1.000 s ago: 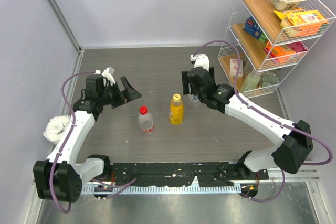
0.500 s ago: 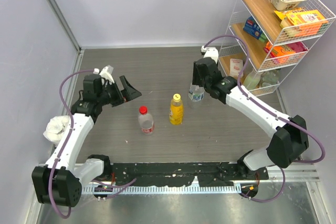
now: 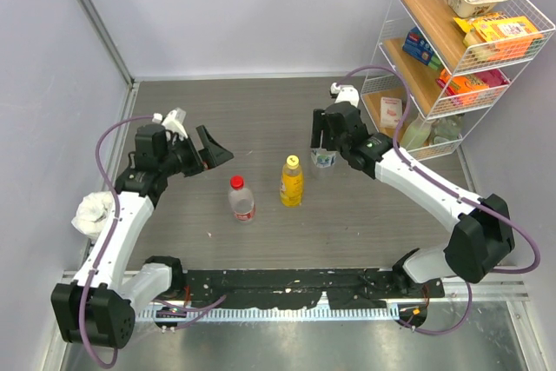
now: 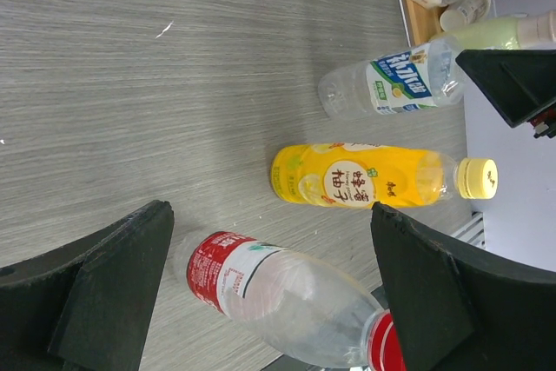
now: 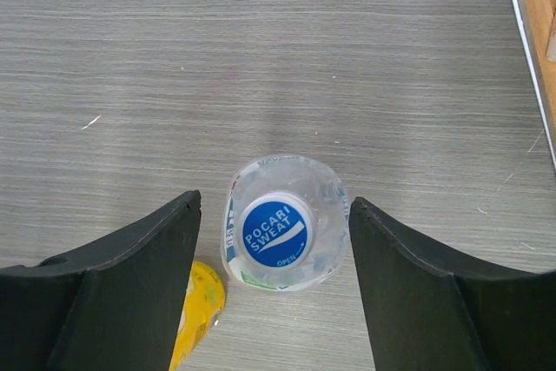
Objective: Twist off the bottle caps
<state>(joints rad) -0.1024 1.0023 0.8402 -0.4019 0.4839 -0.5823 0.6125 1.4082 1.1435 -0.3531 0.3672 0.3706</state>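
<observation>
Three bottles stand upright on the table. The clear red-label bottle has a red cap. The yellow-orange bottle has a yellow cap. The clear blue-white-label bottle stands under my right gripper. In the right wrist view the right gripper is open above it, with a jaw on each side of the blue-white cap, not touching. My left gripper is open and empty, left of the red-label bottle and apart from it.
A white wire rack with wooden shelves and snack boxes stands at the back right, close to the right arm. A crumpled white cloth lies at the left table edge. Grey walls close in the left and back.
The right gripper drew back toward the rack, uncovering the blue-white-label bottle, then came back over its cap. The left arm has barely shifted. The bottles have not moved.
</observation>
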